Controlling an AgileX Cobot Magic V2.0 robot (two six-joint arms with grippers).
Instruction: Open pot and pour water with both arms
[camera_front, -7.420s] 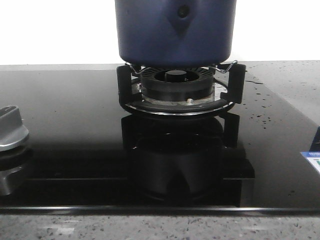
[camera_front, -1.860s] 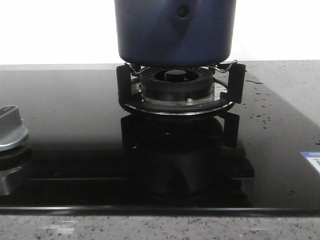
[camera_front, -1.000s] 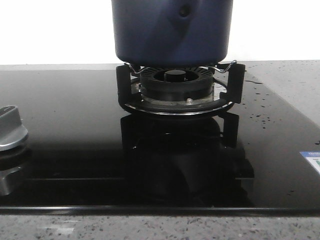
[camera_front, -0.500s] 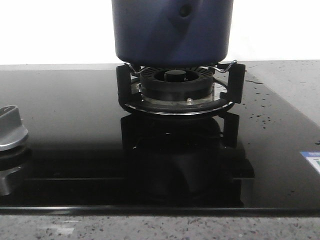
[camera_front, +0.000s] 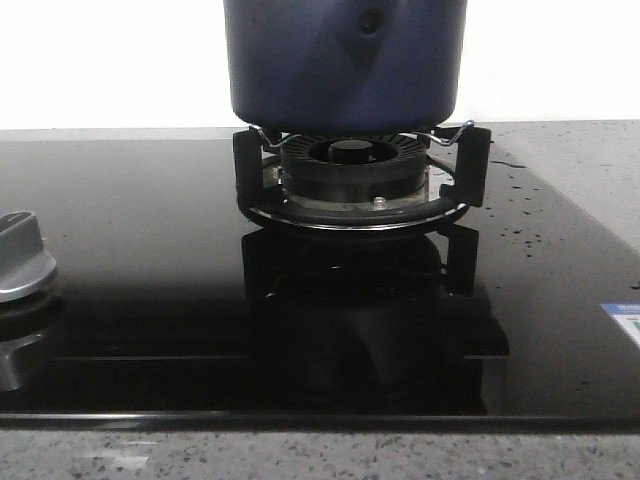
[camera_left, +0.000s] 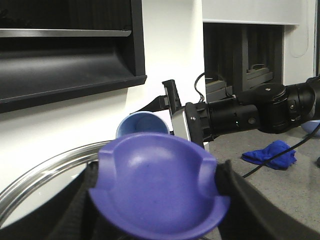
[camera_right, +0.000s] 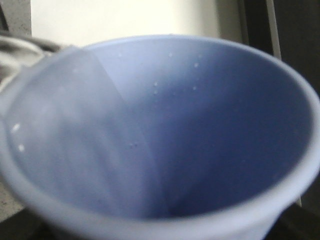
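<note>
We look forward over a glossy black glass cooktop (camera_front: 130, 260) set into a speckled grey surface (camera_front: 580, 160). At the near left edge sits a silver control knob (camera_front: 20, 262). Near the right edge, a small blue-and-white label (camera_front: 625, 318) lies on the glass. Farther back, at the middle of the cooktop, a black ribbed burner ring (camera_front: 352, 165) sits inside a black pan support (camera_front: 465, 165). The pot (camera_front: 345, 60), dark navy blue with a rivet hole on a raised bump, stands on that support directly above the burner; its top is cut off by the picture edge.

In the left wrist view, the left end effector (camera_left: 159, 210) is closed on a purple lid knob (camera_left: 159, 192), its dark fingers (camera_left: 80, 205) pressing both sides. A silver lid rim (camera_left: 45, 167) curves behind. Beyond it, a light blue cup (camera_left: 143, 125) is held at the tip of the right arm (camera_left: 250, 112), with a blue cloth (camera_left: 271, 154) on the surface farther off.

In the right wrist view, the cup's inside fills the picture; we cannot tell how the right end effector's jaws stand.
</note>
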